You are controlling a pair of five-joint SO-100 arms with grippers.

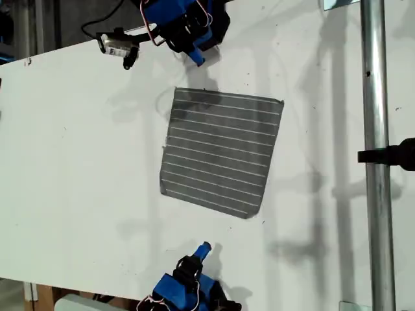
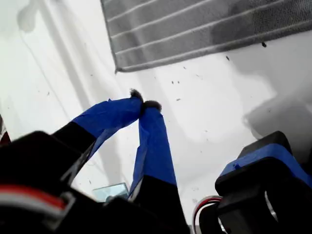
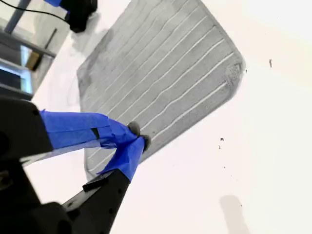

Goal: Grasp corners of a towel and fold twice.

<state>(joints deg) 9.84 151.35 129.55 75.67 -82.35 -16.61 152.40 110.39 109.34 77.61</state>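
The grey white-striped towel (image 1: 220, 152) lies spread flat on the white table (image 1: 78, 162), all of its corners showing in the exterior view. My first gripper (image 1: 196, 59) is at the exterior view's top, just beyond the towel's far edge. In its wrist view the blue-taped fingertips (image 2: 142, 104) are shut on nothing, short of one towel (image 2: 195, 29) corner (image 2: 117, 69). My second gripper (image 1: 205, 247) is at the exterior view's bottom, shut and empty. In its wrist view this gripper (image 3: 139, 136) hovers by the near edge of the towel (image 3: 156, 73).
A metal pole (image 1: 376, 155) with a black clamp (image 1: 395, 154) runs down the exterior view's right. A small black-and-silver device (image 1: 120, 46) with cables sits at that view's top left, beside the first arm's base.
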